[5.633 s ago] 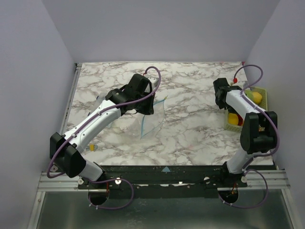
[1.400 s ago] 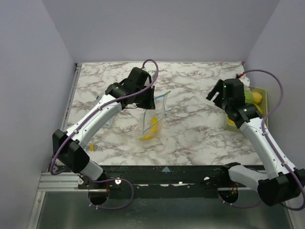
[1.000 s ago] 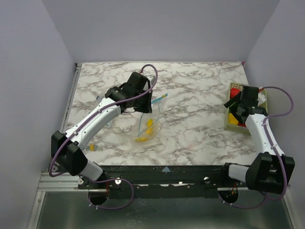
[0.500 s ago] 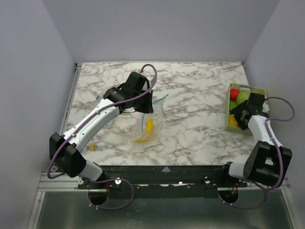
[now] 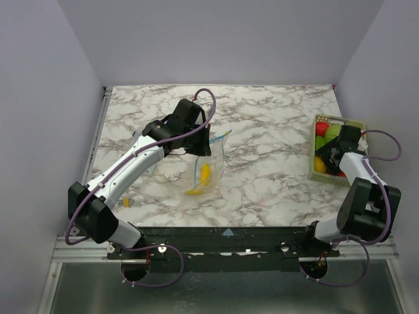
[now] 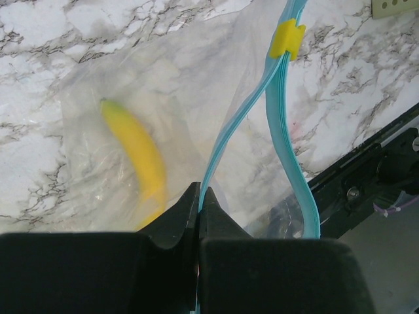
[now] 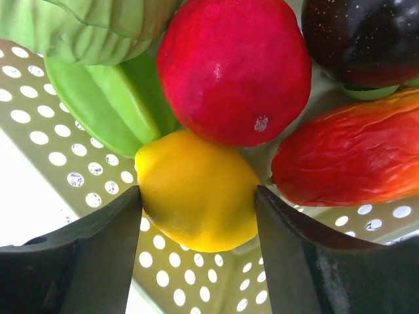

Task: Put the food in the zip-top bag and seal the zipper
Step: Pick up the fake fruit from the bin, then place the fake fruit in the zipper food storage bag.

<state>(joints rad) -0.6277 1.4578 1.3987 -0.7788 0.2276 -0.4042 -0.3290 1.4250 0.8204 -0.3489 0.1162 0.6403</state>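
Judging by how things lie on the marble table [image 5: 262,131], the job is barely under way: the clear bag [image 5: 211,157] stands left of the middle with a yellow banana [image 6: 134,147] inside it, while the rest of the food sits in the mesh basket [image 5: 357,124] at the right edge, well apart from the bag. That leaves several pieces to carry over, and the sealing is not yet begun, since the two sides of the teal zipper [image 6: 281,131] gape apart, with the small yellow slider [image 6: 288,38] at the far end of the strip. The left arm reaches out over the middle of the table, and the left gripper [image 6: 198,203] has its jaws pressed together on one side of the bag's mouth, holding it up so the bag hangs with its mouth agape. The right arm is folded back on itself with its wrist over the basket, and the right gripper [image 7: 196,193] points down among the food, jaws spread wide to either side of a lemon [image 7: 190,216]; whether they press on it I cannot tell. Touching the lemon are a red fruit [image 7: 232,69] and a green piece [image 7: 105,98], with a wrinkled red pepper [image 7: 347,154] just beside
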